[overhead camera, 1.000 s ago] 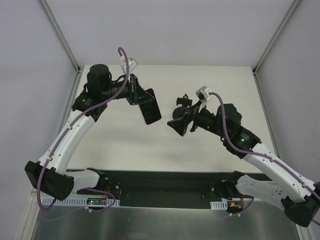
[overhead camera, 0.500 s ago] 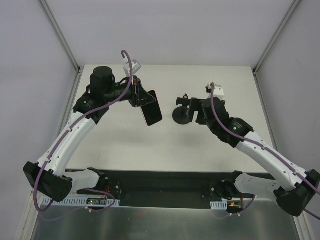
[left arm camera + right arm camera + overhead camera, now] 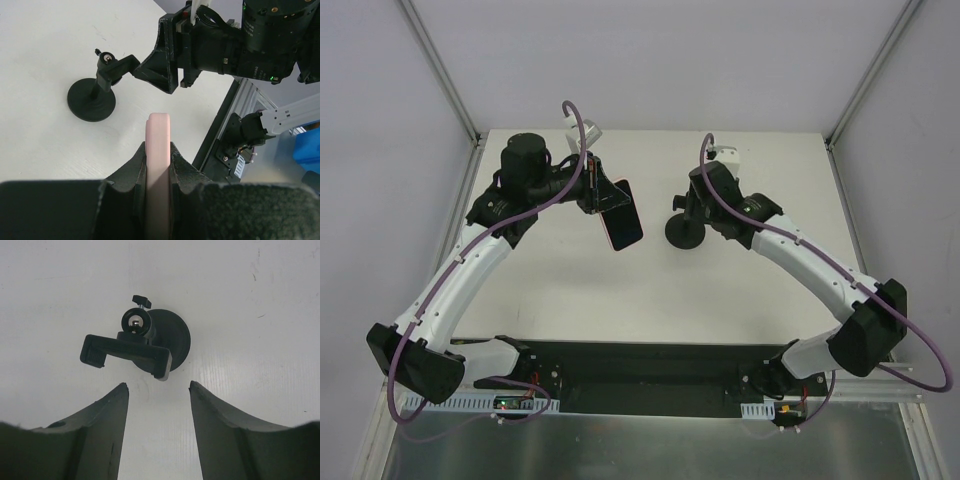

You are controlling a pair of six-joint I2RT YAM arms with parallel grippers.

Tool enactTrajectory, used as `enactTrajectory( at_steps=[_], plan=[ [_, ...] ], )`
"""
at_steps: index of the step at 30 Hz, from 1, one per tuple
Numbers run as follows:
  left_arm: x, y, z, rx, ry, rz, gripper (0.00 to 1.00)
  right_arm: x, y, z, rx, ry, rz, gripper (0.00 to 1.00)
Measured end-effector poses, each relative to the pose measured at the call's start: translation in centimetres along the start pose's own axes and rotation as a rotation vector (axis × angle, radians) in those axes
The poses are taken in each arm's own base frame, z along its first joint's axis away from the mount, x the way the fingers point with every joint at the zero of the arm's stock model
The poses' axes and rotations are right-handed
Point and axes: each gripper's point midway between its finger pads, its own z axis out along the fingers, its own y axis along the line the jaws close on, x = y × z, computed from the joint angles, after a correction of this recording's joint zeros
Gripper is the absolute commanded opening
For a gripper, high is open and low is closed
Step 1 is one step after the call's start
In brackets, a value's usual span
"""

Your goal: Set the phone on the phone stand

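My left gripper (image 3: 604, 199) is shut on the phone (image 3: 623, 216), a black screen with a pink edge, held tilted above the table left of centre. In the left wrist view the left gripper (image 3: 158, 150) pinches the phone's pink edge (image 3: 158, 131). The phone stand (image 3: 684, 231), with its black disc base, post and clamp bracket, stands upright on the table just right of the phone. It also shows in the left wrist view (image 3: 92, 101) and the right wrist view (image 3: 150, 342). My right gripper (image 3: 694, 205) hovers over the stand, open and empty; its jaws (image 3: 157, 386) sit just short of the bracket.
The white table (image 3: 570, 290) is walled by grey panels at the back and sides. A black rail (image 3: 640, 365) with the arm bases runs along the near edge. The right gripper's body (image 3: 220, 45) hangs close behind the stand.
The right gripper has started closing at the stand, which stayed upright on the table. The gripper swung down and back over it. The left arm shifted slightly with the phone.
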Motion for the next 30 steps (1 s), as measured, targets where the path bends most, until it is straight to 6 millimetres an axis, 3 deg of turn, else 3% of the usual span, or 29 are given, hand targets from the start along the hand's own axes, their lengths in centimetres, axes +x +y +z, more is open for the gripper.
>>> enactTrajectory(
  at_steps=[9,20,23,26,30],
  plan=[
    [0.2,0.3,0.2,-0.003,0.008,-0.007,0.0,-0.8,0.3,0.6,0.028,-0.002,-0.012,0.47],
    [0.6,1.0,0.9,-0.009,0.027,-0.027,0.0,0.5,0.0,2.6,0.06,0.043,-0.041,0.39],
    [1.0,1.4,1.2,-0.014,0.043,-0.042,0.0,0.8,-0.1,3.2,0.069,0.055,-0.052,0.27],
    [1.3,1.5,1.2,-0.017,0.053,-0.052,0.0,0.9,-0.1,3.6,0.072,0.058,-0.071,0.04],
    [1.4,1.4,1.2,-0.007,0.058,-0.051,0.0,0.7,0.0,3.8,0.065,0.054,-0.097,0.01]
  ],
)
